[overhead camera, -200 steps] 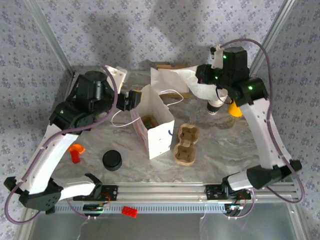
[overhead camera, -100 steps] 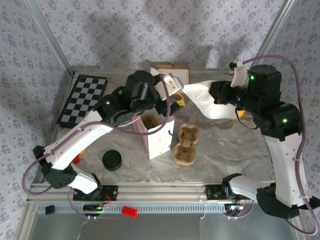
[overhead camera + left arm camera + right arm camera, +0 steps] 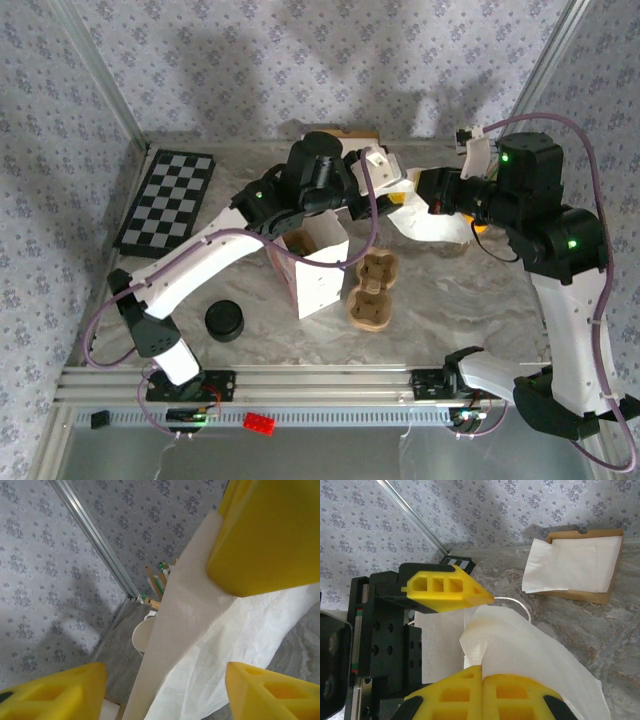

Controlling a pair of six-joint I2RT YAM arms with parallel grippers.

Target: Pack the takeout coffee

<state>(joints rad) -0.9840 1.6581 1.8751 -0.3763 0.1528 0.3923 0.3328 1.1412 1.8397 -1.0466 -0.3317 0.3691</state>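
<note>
— Takeout coffee: where is it now?
— Can't place it. The left wrist view has a cream rounded rim [image 3: 142, 634] low behind the white paper [image 3: 210, 645], but I can't tell if that's the cup. A second ago a cup stood under the right gripper at back right. The paper and the right arm now cover that spot.
— What else moved?
— Mainly the left arm. A second ago it was folded back over the checkerboard [image 3: 168, 200], and half a second ago it was above the standing bag [image 3: 318, 268]. Now it reaches past the bag to back centre, and the checkerboard is uncovered. The right arm has barely shifted in the last half second.
— Poses?
— The left arm runs in a long diagonal from its near-left base over the bag, wrist pointing right. The right arm rises from its near-right base, elbow high at far right, forearm doubled back leftward. The grippers face each other at the paper.
— Jaws?
— The left gripper [image 3: 162, 672] has its fingers wide apart with the paper's edge between them, not pinched. The right gripper [image 3: 482, 680] has its fingers together, clamped on the paper.
</note>
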